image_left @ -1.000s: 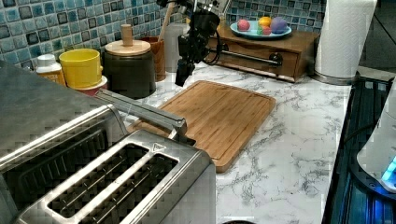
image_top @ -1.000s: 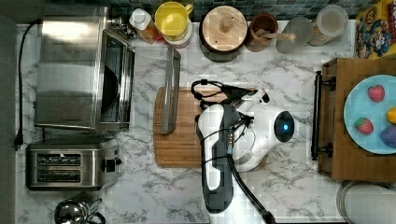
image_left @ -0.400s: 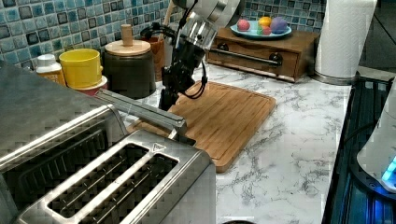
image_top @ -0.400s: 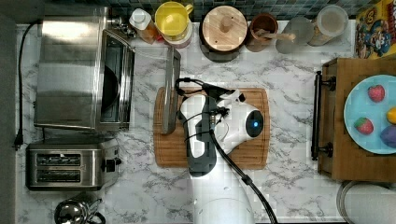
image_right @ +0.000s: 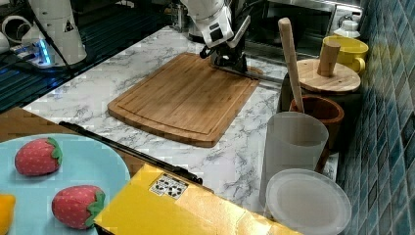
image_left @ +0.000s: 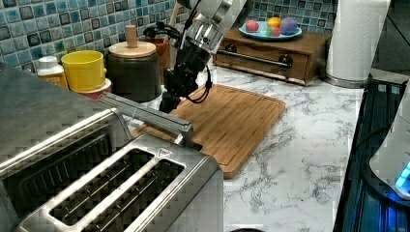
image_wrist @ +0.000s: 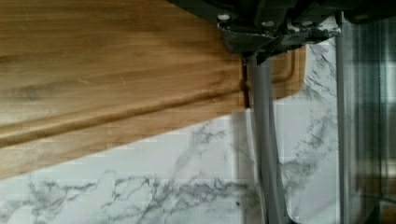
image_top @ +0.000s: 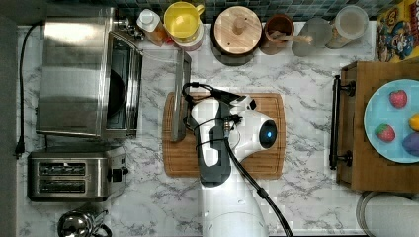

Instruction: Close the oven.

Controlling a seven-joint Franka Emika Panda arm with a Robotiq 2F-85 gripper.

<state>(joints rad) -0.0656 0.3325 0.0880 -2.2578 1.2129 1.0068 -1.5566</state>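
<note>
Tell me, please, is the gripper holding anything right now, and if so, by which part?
It cannot be told for certain. The gripper is down at the bar handle of the oven door, but whether it grips the bar or just touches it isn't visible.

In the top view, the oven (image_top: pixel 74 74) lies at nine o'clock of the cutting board (image_top: pixel 262 158), with the toaster (image_top: pixel 74 175) at six o'clock of the oven.

One oven (image_top: pixel 74 79); one toaster (image_top: pixel 74 176); two strawberries (image_right: pixel 36 155).
</note>
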